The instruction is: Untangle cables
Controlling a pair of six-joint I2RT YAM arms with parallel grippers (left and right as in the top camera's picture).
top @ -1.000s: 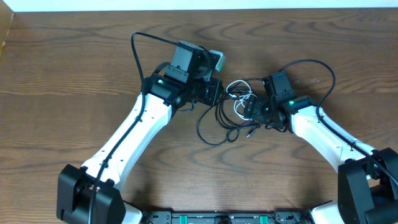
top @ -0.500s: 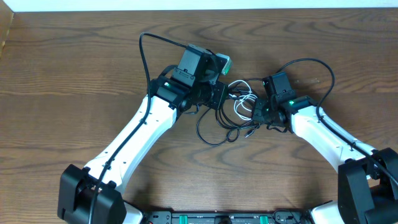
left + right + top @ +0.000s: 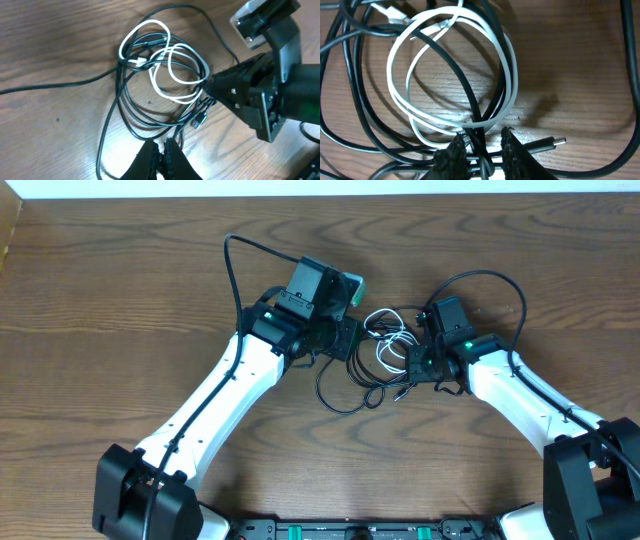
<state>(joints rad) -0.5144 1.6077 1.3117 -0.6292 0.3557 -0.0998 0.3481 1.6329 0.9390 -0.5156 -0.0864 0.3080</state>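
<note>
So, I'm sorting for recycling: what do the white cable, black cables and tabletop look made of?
White cable: probably smooth plastic or rubber jacket, faint sheen on its curves. Black cables: same kind of flexible jacket, duller. Tabletop: wood or wood-look laminate, brown grain, matte; which, I cannot tell.

A robotics lab bench: two white arms point(image 3: 210, 395) mounted at a wood-grain table point(image 3: 100, 280).
</note>
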